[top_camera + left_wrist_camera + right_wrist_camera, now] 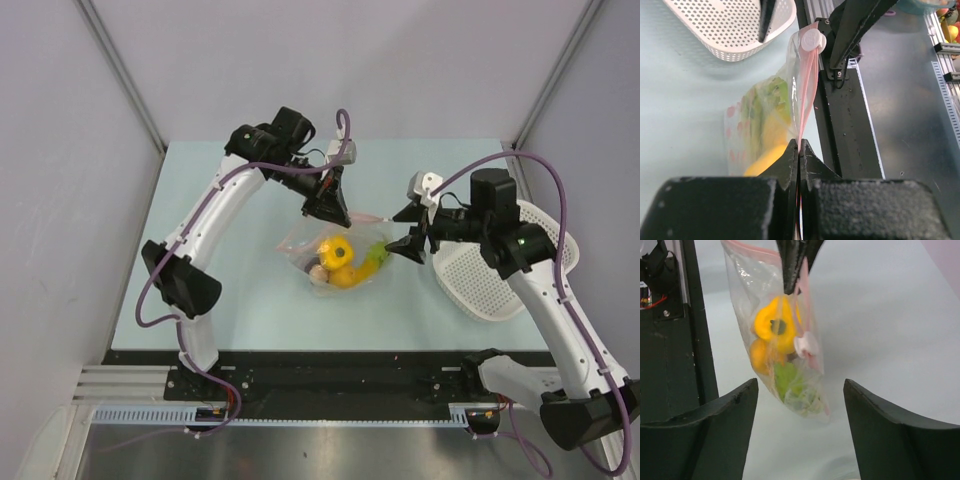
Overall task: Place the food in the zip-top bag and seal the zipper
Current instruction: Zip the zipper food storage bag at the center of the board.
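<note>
The clear zip-top bag [322, 248] hangs in the air from my left gripper. It holds the food: a yellow banana [335, 250], an orange-yellow fruit [345, 279], a green leek [375, 256] and a pale round item [318, 272]. My left gripper [337, 214] is shut on the pink zipper strip [807, 80] partway along; in the left wrist view [799, 145] the strip runs between its closed fingers. A white slider [812, 39] sits at the strip's far end. My right gripper [398, 230] is open and empty, just right of the bag [782, 340], not touching it.
A white perforated basket [500, 272] lies at the right, under my right arm, and also shows in the left wrist view [730, 27]. The black rail [330, 380] runs along the table's near edge. Grey walls close in on the left, back and right.
</note>
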You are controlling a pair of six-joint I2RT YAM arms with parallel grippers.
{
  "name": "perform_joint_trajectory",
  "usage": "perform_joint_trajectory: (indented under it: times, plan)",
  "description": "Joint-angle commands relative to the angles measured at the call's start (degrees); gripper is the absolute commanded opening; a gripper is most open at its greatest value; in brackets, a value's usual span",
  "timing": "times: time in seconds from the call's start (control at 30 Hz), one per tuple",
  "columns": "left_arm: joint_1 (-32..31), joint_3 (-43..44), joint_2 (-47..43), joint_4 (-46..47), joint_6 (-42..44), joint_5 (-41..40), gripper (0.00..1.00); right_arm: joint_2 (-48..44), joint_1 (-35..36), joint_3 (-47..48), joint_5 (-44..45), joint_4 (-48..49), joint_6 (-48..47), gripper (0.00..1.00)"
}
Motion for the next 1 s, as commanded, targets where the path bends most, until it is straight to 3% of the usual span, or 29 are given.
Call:
perform_joint_trajectory:
  times: [0.0, 0.07, 0.1, 0.17, 0.2, 0.3, 0.37, 0.4, 0.5, 0.6, 0.67, 0.8, 0.93, 0.97]
  plan:
    - [-1.1, -1.4, -4.3, -6.9, 4.7, 2.8, 0.00, -3.3, 4.0, -1.8, 1.9, 7.4, -2.7, 0.63]
    - [-1.8, -2.9, -4.9, -6.5, 5.0, 1.9, 0.00, -3.4, 5.2, -2.0, 2.4, 8.2, -2.6, 0.56]
    - [-2.0, -3.4, -5.2, -6.3, 5.2, 1.6, 0.00, -3.4, 5.3, -2.1, 2.4, 8.3, -2.2, 0.46]
    - [-2.0, -4.1, -5.5, -6.1, 5.1, 1.5, 0.00, -3.4, 5.3, -2.1, 2.4, 7.9, -2.1, 0.38]
    - [-2.1, -4.4, -5.6, -5.8, 5.1, 1.6, 0.00, -3.4, 5.5, -2.1, 2.5, 7.5, -2.3, 0.29]
    - [-2.0, -4.5, -5.9, -5.8, 5.4, 1.7, 0.00, -3.1, 5.5, -2.2, 4.0, 6.5, -2.6, 0.18]
    - [-2.0, -4.6, -5.9, -6.0, 5.5, 2.3, 0.00, -3.1, 5.3, -2.2, 4.6, 5.7, -3.4, 0.19]
    - [-2.0, -4.6, -5.9, -6.1, 5.9, 2.4, 0.00, -3.1, 5.3, -2.2, 4.9, 5.3, -3.6, 0.27]
    - [-2.0, -4.7, -6.0, -6.0, 5.8, 2.5, 0.00, -3.2, 5.3, -2.3, 4.8, 3.5, -5.5, 0.36]
    - [-2.0, -4.5, -5.9, -6.0, 5.9, 2.4, 0.00, -3.1, 5.4, -2.3, 4.8, 2.6, -5.6, 0.36]
    - [-2.1, -4.4, -5.8, -6.1, 6.1, 2.4, 0.00, -3.1, 5.5, -2.4, 4.8, 2.8, -4.9, 0.28]
    - [-2.0, -4.5, -5.8, -5.6, 5.8, 1.5, 0.01, -3.4, 5.4, -2.4, 4.6, 4.3, -3.4, 0.00]
    - [-2.0, -4.8, -7.2, 0.6, 0.2, -3.7, 0.43, -3.9, 5.6, -2.4, 4.3, 5.9, -1.8, 0.00]
    - [-2.0, -5.4, -8.4, 4.3, -2.0, -5.2, 0.46, -4.0, 5.6, -2.4, 4.2, 5.9, -1.6, 0.00]
